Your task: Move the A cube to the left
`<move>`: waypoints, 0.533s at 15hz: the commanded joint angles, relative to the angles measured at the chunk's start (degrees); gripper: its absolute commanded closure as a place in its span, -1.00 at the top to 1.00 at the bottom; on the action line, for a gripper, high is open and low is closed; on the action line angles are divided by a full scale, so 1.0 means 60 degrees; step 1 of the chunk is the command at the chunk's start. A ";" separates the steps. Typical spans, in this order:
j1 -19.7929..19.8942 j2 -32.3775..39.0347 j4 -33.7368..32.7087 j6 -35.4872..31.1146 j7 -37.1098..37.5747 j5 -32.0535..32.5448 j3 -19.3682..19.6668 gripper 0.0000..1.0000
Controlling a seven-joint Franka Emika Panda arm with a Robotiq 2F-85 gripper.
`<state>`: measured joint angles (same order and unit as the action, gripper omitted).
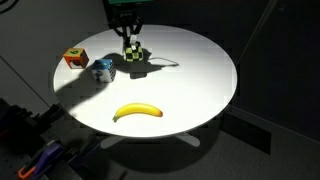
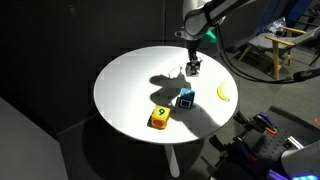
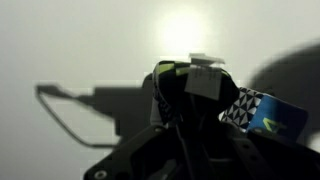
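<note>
The A cube is a small dark cube with black-and-white and green markings. It is at the far side of the round white table and also shows in an exterior view. My gripper comes down from above with its fingers closed around the cube, well above the tabletop. In the wrist view the cube sits between the dark fingers; its lower part is hidden.
A blue-and-white cube lies close by the A cube. An orange-red cube sits near the table's edge. A banana lies towards the rim.
</note>
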<state>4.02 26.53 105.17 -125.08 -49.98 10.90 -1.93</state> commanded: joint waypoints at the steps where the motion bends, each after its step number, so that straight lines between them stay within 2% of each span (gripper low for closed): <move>1: -0.0090 -0.0232 0.0191 -0.0118 -0.0387 0.0456 -0.0072 -0.86; 8: -0.0470 -0.0111 0.0024 -0.0174 -0.0391 0.0765 -0.0270 -0.85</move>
<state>1.59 26.53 105.18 -125.45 -51.14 14.26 -2.93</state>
